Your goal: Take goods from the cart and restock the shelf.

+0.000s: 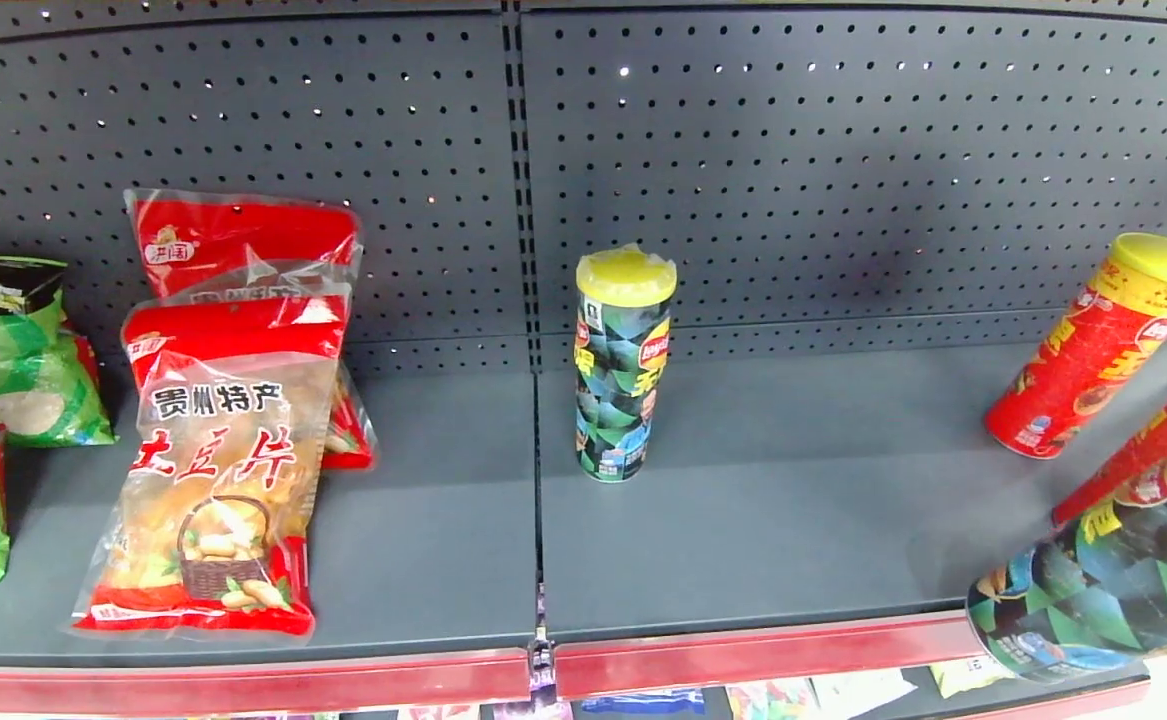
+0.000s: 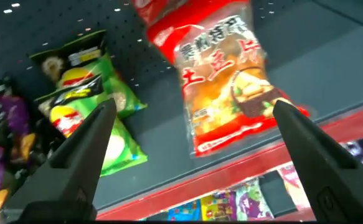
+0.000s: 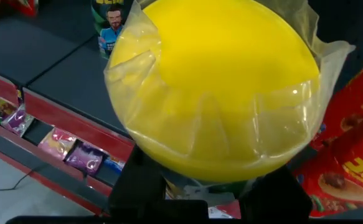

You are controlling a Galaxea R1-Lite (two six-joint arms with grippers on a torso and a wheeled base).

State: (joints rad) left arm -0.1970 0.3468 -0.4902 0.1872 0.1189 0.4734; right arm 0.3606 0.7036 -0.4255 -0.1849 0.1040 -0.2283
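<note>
Right claw (image 3: 206,190) clenched on dark green can (image 1: 1103,600) (yellow lid facing wrist cam). Can's long axis lies tilted, base end at shelf (image 1: 763,500) lip. Free spot sits ahead-left of claw, between 1 upright matching can (image 1: 623,365) and 2 leaning red cans (image 1: 1093,350). You'd tip it upright first. Left claw (image 2: 193,107) spread, holding nothing, over red bag (image 2: 228,74); right arm nearer.

green chip bags (image 1: 33,395): cut by left edge | tilted dark can (image 1: 1093,600): cut by right edge

Red snack bags (image 1: 213,480) upright; green chip bags (image 1: 38,395) just beside.
</note>
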